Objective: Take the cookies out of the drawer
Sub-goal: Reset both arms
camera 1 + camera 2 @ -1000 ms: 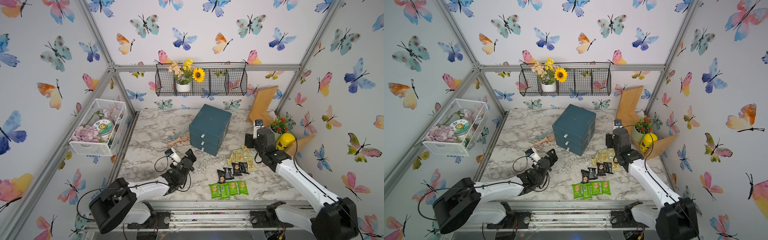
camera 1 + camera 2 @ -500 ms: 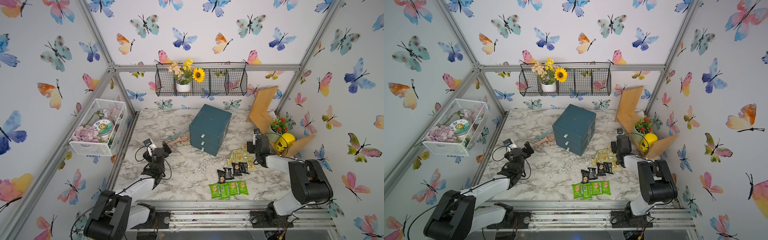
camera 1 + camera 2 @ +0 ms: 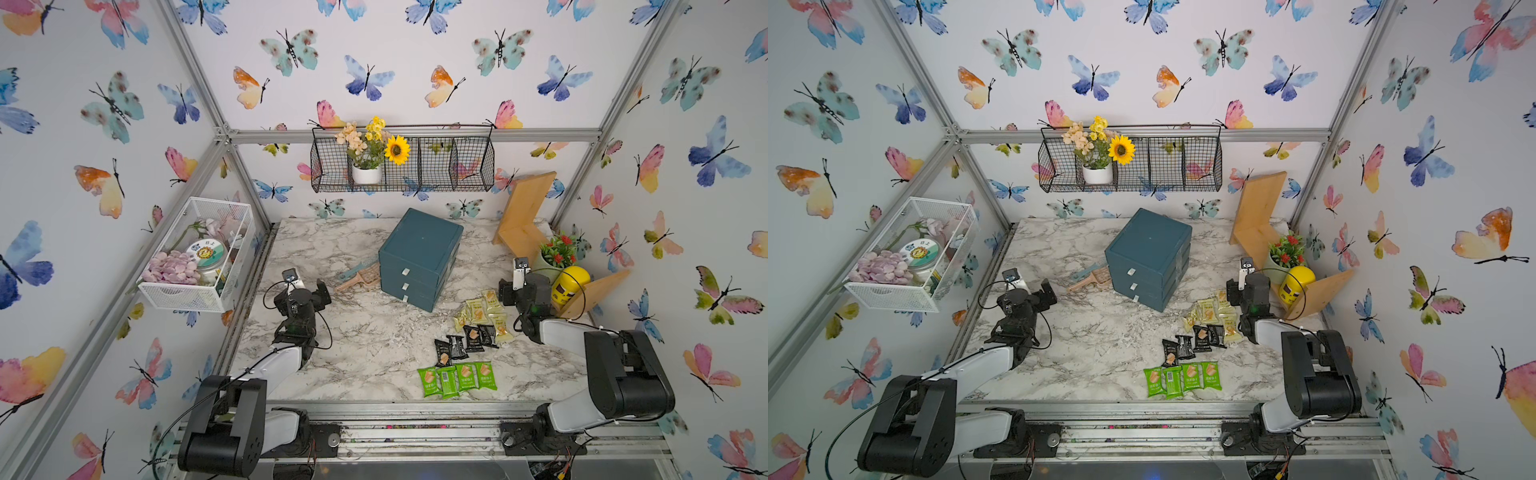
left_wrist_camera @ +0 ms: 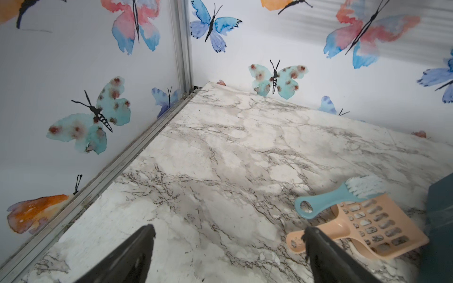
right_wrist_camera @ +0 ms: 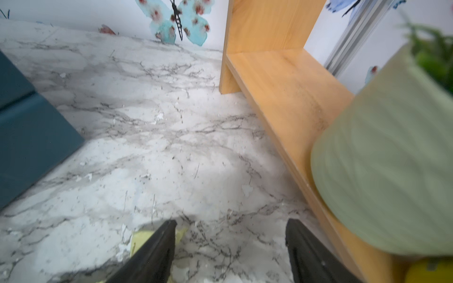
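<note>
Cookie packets (image 3: 471,337) lie on marble table (image 3: 365,332); left gripper (image 4: 228,232) and right gripper (image 5: 230,225) both spread wide, empty.

The left arm (image 3: 276,360) and right arm (image 3: 561,334) share white links, black joints and looping black cables.

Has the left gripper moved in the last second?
Yes. In a top view the left gripper has backed away from the teal drawer cabinet, toward the white wire basket.
</note>
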`<state>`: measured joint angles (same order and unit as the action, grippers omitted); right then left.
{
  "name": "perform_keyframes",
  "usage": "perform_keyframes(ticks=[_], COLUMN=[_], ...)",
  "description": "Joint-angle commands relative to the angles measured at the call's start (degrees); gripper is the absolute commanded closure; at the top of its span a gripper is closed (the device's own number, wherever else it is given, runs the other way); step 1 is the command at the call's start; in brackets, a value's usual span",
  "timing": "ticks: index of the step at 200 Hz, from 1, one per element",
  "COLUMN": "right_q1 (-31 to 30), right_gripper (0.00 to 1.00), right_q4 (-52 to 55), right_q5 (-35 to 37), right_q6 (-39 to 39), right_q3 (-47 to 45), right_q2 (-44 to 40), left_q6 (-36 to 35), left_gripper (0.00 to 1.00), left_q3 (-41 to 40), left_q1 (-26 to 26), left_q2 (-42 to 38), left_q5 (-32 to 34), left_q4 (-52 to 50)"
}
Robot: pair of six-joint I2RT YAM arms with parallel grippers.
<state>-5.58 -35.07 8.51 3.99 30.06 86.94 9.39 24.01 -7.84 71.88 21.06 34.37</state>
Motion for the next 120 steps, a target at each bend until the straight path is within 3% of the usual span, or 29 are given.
perform_keyframes(ticks=[1, 21, 46, 62, 91, 120], right_q1=[0.2, 0.2, 0.2, 0.3, 0.5, 0.5], right_gripper=[0.25, 0.25, 0.25, 0.25, 0.24, 0.24], right_q4=[-10.3, -11.7, -24.2, -23.0, -37.8, -32.1], right_q5=[-1.6, -4.0, -6.3, -6.4, -6.8, -5.0], right_q6=[-1.8, -2.5, -2.6, -2.7, -2.7, -3.4], right_q3=[-5.2, -5.6, -9.9, -10.8, -16.5, -14.8], right_q2=[-0.4, -0.1, 2.9, 1.5, 4.7, 3.7], left_q6=[-4.3, -4.9, -5.3, -6.1, -8.1, -8.3], left_gripper=[0.01, 0.01, 0.01, 0.01, 0.01, 0.01], left_q3=[0.4, -1.0, -3.9, -6.0, -10.2, -14.9], left_q1=[0.5, 0.9, 1.7, 1.9, 2.3, 2.7], left_q2=[0.0, -0.3, 0.7, 2.3, 4.8, 11.6], left_q5=[-1.4, -1.2, -3.1, -4.5, -6.7, -6.7], left_q4=[1.1, 0.9, 5.9, 10.4, 21.3, 37.6])
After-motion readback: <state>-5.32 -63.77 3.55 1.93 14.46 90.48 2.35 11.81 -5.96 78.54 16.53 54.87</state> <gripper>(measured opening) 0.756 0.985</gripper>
